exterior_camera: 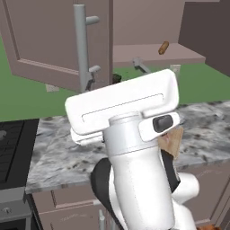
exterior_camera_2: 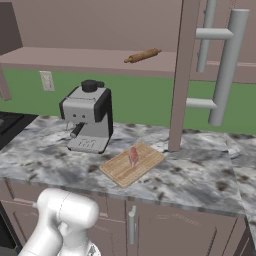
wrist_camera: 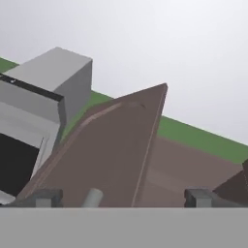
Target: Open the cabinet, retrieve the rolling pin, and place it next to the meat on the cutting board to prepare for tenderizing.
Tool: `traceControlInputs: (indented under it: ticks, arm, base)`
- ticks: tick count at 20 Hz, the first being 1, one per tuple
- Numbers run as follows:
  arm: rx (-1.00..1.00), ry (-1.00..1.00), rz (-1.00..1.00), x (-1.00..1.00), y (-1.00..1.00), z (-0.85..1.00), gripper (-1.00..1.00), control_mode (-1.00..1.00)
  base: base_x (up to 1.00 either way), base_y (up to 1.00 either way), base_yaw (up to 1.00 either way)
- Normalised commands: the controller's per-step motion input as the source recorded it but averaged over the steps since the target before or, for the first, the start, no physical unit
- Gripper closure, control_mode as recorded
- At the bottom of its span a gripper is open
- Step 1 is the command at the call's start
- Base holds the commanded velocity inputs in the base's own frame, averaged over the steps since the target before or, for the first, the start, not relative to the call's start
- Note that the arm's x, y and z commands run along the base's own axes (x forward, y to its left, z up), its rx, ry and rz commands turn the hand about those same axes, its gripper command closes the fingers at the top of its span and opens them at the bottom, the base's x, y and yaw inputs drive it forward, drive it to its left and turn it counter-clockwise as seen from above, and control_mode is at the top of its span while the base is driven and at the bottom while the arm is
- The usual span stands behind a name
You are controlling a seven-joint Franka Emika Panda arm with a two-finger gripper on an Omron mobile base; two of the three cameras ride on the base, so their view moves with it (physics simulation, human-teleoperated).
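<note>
A grey-and-black coffee machine [exterior_camera_2: 87,116] stands toward the back left of the grey marbled stone worktop [exterior_camera_2: 200,175]. Just right of it, near the front edge, lies the light tan wooden cutting board [exterior_camera_2: 132,163], with the small pinkish-red slab of meat [exterior_camera_2: 133,156] on its middle. Above, the small tan-brown wooden rolling pin [exterior_camera_2: 143,55] rests on the shelf of the opened mauve-brown cabinet [exterior_camera_2: 181,75], whose door with the long silver bar handle [exterior_camera_2: 226,65] swings out over the worktop's right part. The pincer [wrist_camera: 121,197] sits close to a door, fingers [wrist_camera: 199,197] well apart, holding nothing.
</note>
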Motion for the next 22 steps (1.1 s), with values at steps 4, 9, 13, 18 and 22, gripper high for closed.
traceControlInputs:
  ticks: [4,9,13,18,22]
  arm:
    - [0.3,0.0,0.02,-0.74,-0.69,0.22,-1.0,-1.0]
    - [0.33,0.05,0.06,-0.5,-0.68,0.18,-1.0,-1.0]
    - [0.34,0.19,0.11,-0.02,-0.75,0.14,-1.0,-1.0]
    - [0.28,0.34,0.18,0.37,-0.69,0.0,-1.0,-1.0]
    - [0.26,0.35,0.23,0.5,-0.54,-0.21,-1.0,-1.0]
  base:
    - [0.0,0.0,0.0]
    - [0.0,0.0,0.0]
    - [0.0,0.0,0.0]
    - [0.0,0.0,0.0]
    - [0.0,0.0,0.0]
